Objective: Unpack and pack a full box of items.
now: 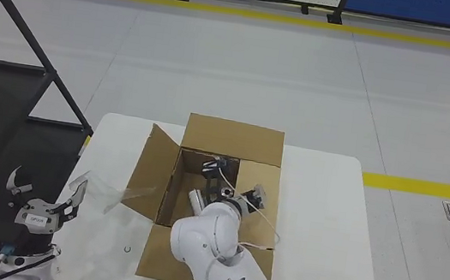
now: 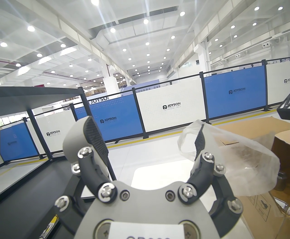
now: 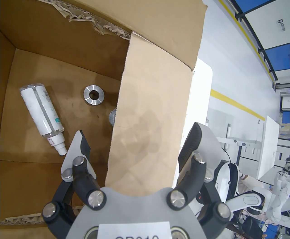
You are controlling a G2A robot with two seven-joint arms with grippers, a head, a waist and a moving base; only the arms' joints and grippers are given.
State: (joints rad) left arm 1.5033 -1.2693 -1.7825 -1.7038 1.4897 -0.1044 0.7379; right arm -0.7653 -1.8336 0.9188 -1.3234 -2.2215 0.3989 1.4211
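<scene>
Left claw [image 2: 146,127] of mine hangs open off the worktop's [image 1: 323,240] left edge, with a clear plastic bag [image 2: 238,158] clinging to 1 finger. My right claw [image 3: 138,133] is spread open too, above the cardboard box [image 3: 56,29], with a flap showing between its 2 fingers. Deeper, on the box floor, a white bottle [image 3: 43,111] lies near a metal ring [image 3: 93,95].

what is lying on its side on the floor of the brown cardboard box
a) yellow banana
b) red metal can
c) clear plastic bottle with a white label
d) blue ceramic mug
c: the clear plastic bottle with a white label lies flat on the floor of the brown cardboard box, apart from a round silver metal ring.
</scene>
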